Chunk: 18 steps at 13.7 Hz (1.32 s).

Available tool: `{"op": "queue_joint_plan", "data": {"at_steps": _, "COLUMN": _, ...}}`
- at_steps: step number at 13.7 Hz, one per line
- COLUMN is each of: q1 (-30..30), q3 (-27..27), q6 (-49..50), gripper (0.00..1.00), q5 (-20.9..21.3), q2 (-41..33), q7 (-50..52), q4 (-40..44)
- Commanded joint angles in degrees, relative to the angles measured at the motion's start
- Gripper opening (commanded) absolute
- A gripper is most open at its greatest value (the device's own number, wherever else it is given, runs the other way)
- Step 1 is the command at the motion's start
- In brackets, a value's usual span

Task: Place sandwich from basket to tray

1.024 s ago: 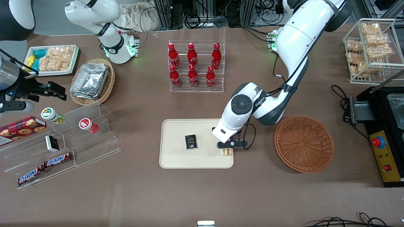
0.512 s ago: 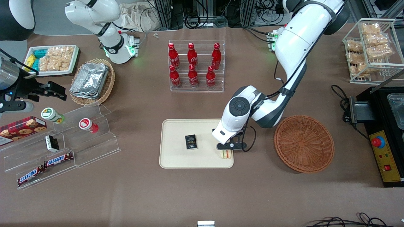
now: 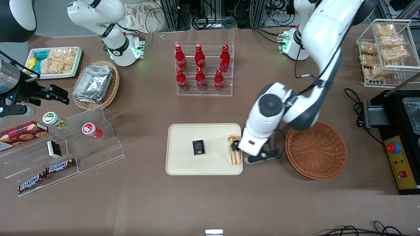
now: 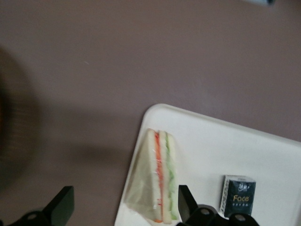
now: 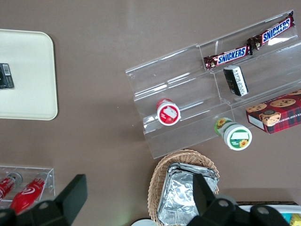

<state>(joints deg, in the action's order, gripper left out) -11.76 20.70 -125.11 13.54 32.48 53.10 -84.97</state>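
The sandwich (image 3: 233,151) (image 4: 157,176), a wrapped wedge with red and green filling stripes, lies on the cream tray (image 3: 183,164) (image 4: 235,150), at the tray's edge nearest the basket. My left gripper (image 3: 248,153) (image 4: 124,207) hangs open above that edge, its fingers spread wide on either side of the sandwich and not touching it. The round reddish-brown wicker basket (image 3: 316,149) stands beside the tray, toward the working arm's end, with nothing in it. A small black box (image 3: 198,147) (image 4: 238,196) also lies on the tray.
A clear rack of red bottles (image 3: 203,68) stands farther from the front camera than the tray. Toward the parked arm's end are a stepped acrylic shelf (image 3: 65,144) with snacks and a tan basket of foil containers (image 3: 95,85). A wire rack (image 3: 387,52) and a black machine (image 3: 403,131) stand at the working arm's end.
The gripper has let go of the sandwich, risen and shifted toward the basket. The sandwich now lies uncovered along the tray's edge.
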Motion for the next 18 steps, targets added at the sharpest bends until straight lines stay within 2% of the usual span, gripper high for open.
{"op": "queue_joint_plan", "data": {"at_steps": 1, "q1": 4.53, "q3": 0.4, "q6": 6.86, "gripper": 0.99, "q5": -6.48, "q2": -6.27, "q7": -6.65, "q4": -1.52}}
{"op": "queue_joint_plan", "data": {"at_steps": 3, "q1": 8.92, "q3": 0.22, "q6": 16.6, "gripper": 0.99, "q5": -14.29, "q2": -11.36, "q7": -18.06, "q4": -1.52}}
{"op": "queue_joint_plan", "data": {"at_steps": 4, "q1": 11.82, "q3": 0.22, "q6": 21.09, "gripper": 0.99, "q5": -15.9, "q2": -13.38, "q7": -21.34, "q4": -1.43}}
{"op": "queue_joint_plan", "data": {"at_steps": 6, "q1": 13.43, "q3": -1.61, "q6": 27.79, "gripper": 0.99, "q5": -16.17, "q2": -18.39, "q7": -24.26, "q4": -1.51}}
{"op": "queue_joint_plan", "data": {"at_steps": 8, "q1": 11.5, "q3": -7.32, "q6": 33.41, "gripper": 0.99, "q5": -16.26, "q2": -22.79, "q7": -25.67, "q4": -1.95}}
{"op": "queue_joint_plan", "data": {"at_steps": 12, "q1": 9.83, "q3": -12.95, "q6": 39.59, "gripper": 0.99, "q5": -16.35, "q2": -30.44, "q7": -29.28, "q4": -4.94}}
{"op": "queue_joint_plan", "data": {"at_steps": 14, "q1": 8.51, "q3": -14.72, "q6": 39.68, "gripper": 0.99, "q5": -16.26, "q2": -31.07, "q7": -29.72, "q4": -4.68}}
{"op": "queue_joint_plan", "data": {"at_steps": 18, "q1": 8.5, "q3": -14.63, "q6": 39.68, "gripper": 0.99, "q5": -16.26, "q2": -28.96, "q7": -30.07, "q4": -2.04}}
